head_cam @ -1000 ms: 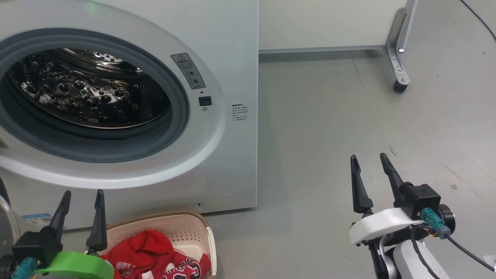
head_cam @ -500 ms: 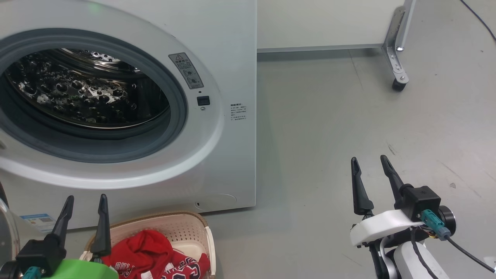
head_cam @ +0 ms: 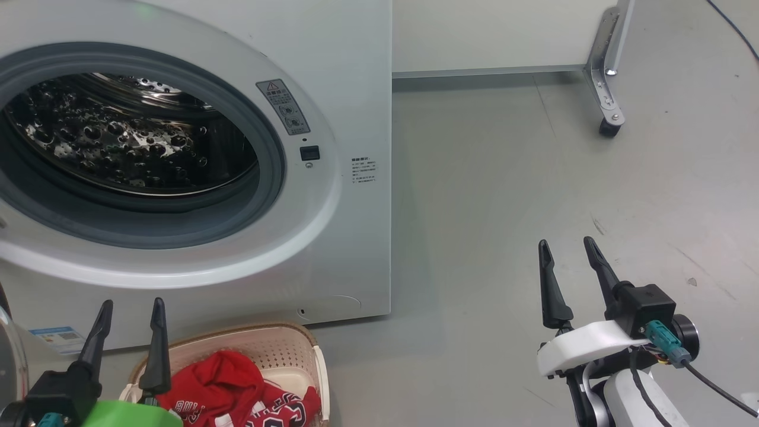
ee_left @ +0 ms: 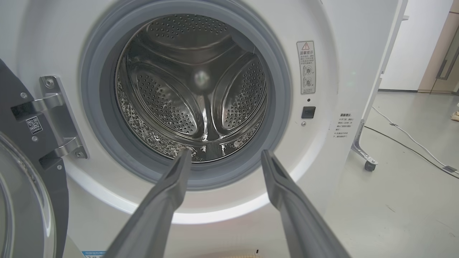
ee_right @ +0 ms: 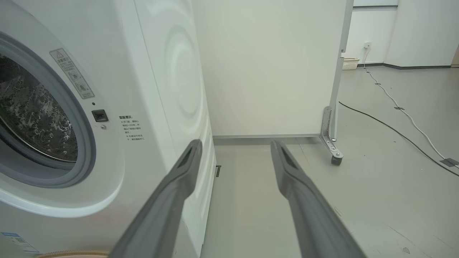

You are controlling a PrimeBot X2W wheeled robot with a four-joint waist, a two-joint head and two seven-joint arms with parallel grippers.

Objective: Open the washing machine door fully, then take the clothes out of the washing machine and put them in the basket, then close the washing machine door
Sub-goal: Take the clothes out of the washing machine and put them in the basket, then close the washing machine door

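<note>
Both dark two-fingered grippers, left gripper [head_cam: 131, 302] and right gripper [head_cam: 564, 241], hung spread and empty, and with the red jersey clothes [head_cam: 237, 385] lying in the cream perforated plastic basket [head_cam: 278, 328] at the foot of the big white front-loading washing machine [head_cam: 356, 89], the round black-rimmed glass washing machine door [ee_left: 59, 200], swung open at the left, probably wanted a steady push on its outer rim, over bare grey floor [head_cam: 504, 178] beside a white castored partition [head_cam: 486, 35].
</note>
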